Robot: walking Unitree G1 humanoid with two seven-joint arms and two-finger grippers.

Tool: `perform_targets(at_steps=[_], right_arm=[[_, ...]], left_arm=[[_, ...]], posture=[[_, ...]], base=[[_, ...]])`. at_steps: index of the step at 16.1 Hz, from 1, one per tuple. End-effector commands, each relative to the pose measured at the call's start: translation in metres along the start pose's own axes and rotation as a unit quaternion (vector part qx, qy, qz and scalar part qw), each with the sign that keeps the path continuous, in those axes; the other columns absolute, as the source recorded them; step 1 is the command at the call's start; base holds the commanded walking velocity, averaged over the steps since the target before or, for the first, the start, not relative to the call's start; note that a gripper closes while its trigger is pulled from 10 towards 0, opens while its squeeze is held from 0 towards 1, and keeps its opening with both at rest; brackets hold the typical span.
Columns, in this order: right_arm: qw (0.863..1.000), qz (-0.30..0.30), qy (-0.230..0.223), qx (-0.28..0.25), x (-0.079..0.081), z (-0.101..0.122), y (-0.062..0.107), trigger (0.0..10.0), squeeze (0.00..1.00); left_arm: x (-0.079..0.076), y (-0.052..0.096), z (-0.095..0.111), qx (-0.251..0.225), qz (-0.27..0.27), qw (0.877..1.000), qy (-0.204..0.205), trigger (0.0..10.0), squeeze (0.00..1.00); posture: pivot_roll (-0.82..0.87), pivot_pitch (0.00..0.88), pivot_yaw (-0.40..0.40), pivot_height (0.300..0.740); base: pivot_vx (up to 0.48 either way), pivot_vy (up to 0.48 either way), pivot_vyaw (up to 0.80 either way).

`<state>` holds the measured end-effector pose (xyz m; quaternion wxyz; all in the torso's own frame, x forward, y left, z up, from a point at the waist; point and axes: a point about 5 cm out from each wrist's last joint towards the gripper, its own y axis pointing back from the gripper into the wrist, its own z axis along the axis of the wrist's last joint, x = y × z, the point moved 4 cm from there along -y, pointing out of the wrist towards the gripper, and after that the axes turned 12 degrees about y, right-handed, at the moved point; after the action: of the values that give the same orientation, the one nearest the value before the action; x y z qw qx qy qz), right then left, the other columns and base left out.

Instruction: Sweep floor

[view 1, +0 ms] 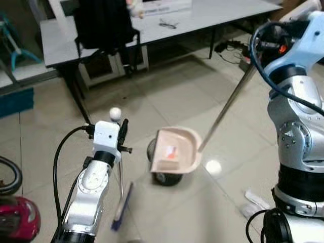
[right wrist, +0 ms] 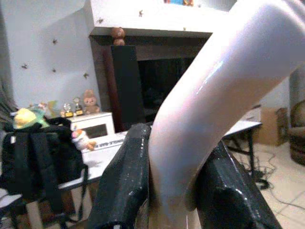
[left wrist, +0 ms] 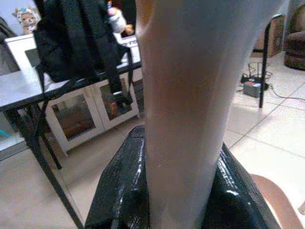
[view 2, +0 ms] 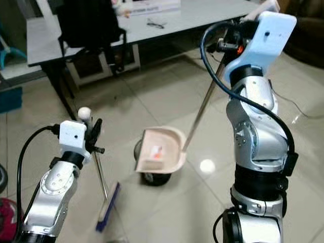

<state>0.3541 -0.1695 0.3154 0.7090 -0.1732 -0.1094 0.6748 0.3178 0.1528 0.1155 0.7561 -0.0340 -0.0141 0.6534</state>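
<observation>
The left hand [left wrist: 181, 191] is clamped on the broom [view 2: 104, 195], whose brush rests on the floor [view 1: 167, 101] below it; the right hand [right wrist: 176, 191] grips the dustpan [view 1: 174, 152] handle, pan hanging over a dark round object [view 1: 164, 177] beside the brush; a careless sweep could knock that object.

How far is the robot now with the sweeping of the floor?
Done: both tools are gripped. The left pincer holds the broom; the right pincer holds the dustpan handle. In hand: the dustpan hangs tipped above a dark bin. Left: white scraps lie on the tiles.
</observation>
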Motion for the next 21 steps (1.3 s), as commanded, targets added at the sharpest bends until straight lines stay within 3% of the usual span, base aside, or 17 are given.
perform_targets(at_steps=[1,13,21], right_arm=[[0.999,0.011,-0.017,-0.034,0.009,0.016,0.0,10.0,0.0],[0.999,-0.028,0.0,-0.027,-0.012,0.006,0.007,10.0,0.0],[0.998,-0.033,-0.003,-0.054,-0.016,0.012,0.01,10.0,0.0]], left_arm=[[0.006,-0.001,0.011,-0.019,0.006,1.0,-0.017,10.0,0.0],[0.004,-0.002,0.009,-0.01,-0.007,1.0,-0.013,10.0,0.0],[0.004,-0.003,0.006,0.0,-0.012,1.0,-0.004,10.0,0.0]], posture=[[-0.01,0.049,0.066,0.74],[-0.01,0.059,0.09,0.74],[-0.01,0.059,0.098,0.74]], base=[[0.424,0.0,0.0],[0.423,0.0,0.0],[0.0,0.0,0.0]])
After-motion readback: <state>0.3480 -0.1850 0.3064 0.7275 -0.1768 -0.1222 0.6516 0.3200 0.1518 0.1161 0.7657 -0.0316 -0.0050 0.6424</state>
